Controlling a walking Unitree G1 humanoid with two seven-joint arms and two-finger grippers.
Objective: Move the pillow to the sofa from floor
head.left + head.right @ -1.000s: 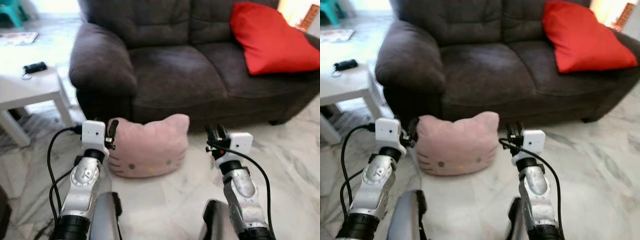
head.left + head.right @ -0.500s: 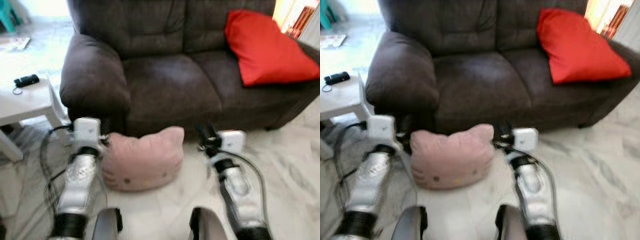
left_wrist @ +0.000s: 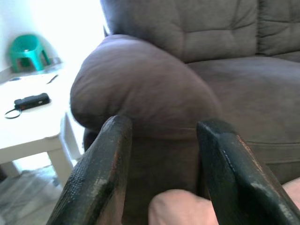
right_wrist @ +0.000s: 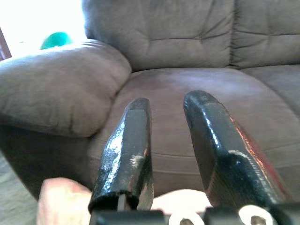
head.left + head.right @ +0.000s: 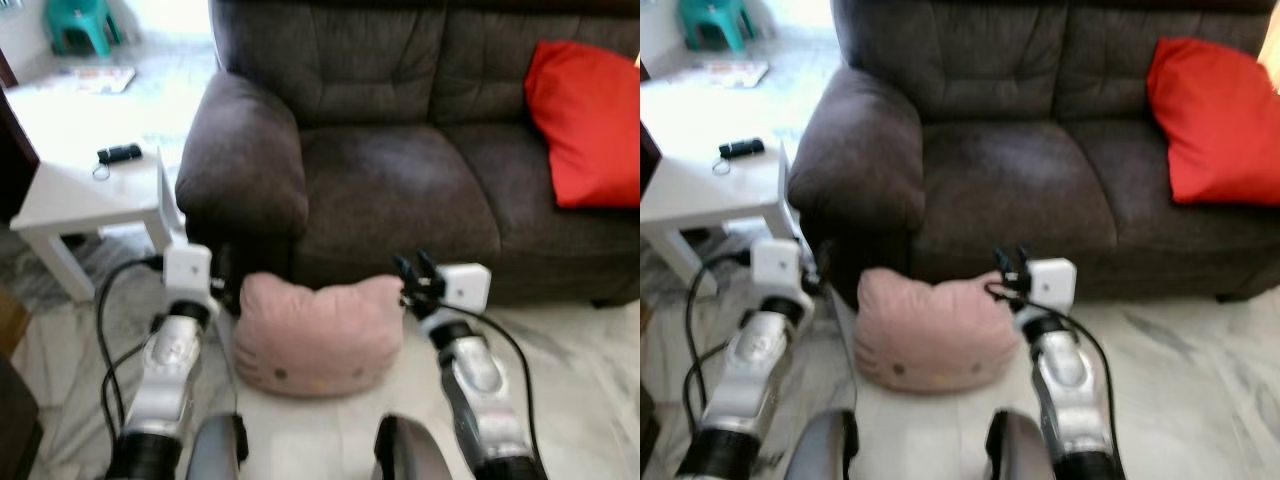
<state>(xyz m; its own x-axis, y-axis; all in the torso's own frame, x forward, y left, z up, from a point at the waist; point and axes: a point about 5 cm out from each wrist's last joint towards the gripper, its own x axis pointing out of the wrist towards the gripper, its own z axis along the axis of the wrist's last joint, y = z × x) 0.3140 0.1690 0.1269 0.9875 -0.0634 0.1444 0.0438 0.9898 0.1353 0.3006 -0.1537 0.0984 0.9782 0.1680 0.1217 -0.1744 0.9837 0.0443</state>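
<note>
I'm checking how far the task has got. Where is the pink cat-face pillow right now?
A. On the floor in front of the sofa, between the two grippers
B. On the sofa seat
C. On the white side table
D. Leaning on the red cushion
A: the pink pillow lies on the marble floor against the sofa base, with the left gripper and right gripper on either side of it.

Pink pillow (image 5: pixel 317 335); dark brown sofa (image 5: pixel 400 180); red cushion (image 5: pixel 590 125).
</note>
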